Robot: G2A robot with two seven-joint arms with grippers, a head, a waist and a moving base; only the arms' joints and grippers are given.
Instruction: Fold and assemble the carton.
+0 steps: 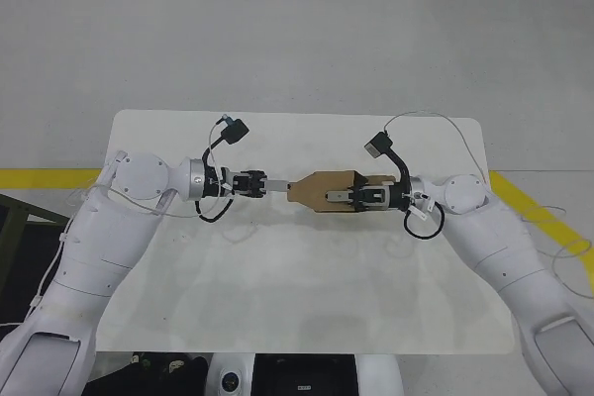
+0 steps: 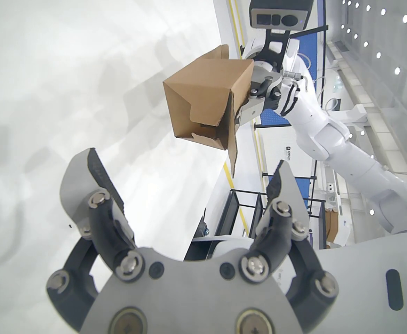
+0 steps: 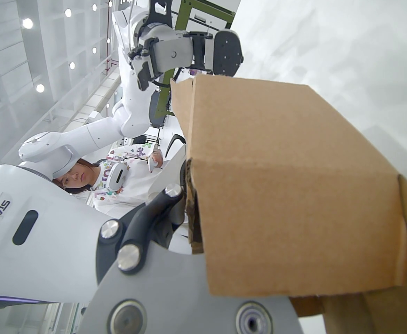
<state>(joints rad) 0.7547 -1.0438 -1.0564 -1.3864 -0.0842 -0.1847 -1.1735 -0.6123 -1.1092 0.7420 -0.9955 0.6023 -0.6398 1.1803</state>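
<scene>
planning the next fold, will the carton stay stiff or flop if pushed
Probably light: the carton is held up from one end only. Its walls keep sharp creases, so likely fairly stiff. The loose flap would probably swing.

The top camera looks down on the white table [image 1: 277, 287]. Wrist cameras face each other across the brown cardboard carton [image 1: 312, 185], the right closest.

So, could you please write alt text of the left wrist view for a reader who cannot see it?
A brown cardboard carton is held above the white table by the right gripper, and one of its flaps sticks out, not folded in. Nearer the camera, the left gripper faces it with fingers open and empty.
</scene>
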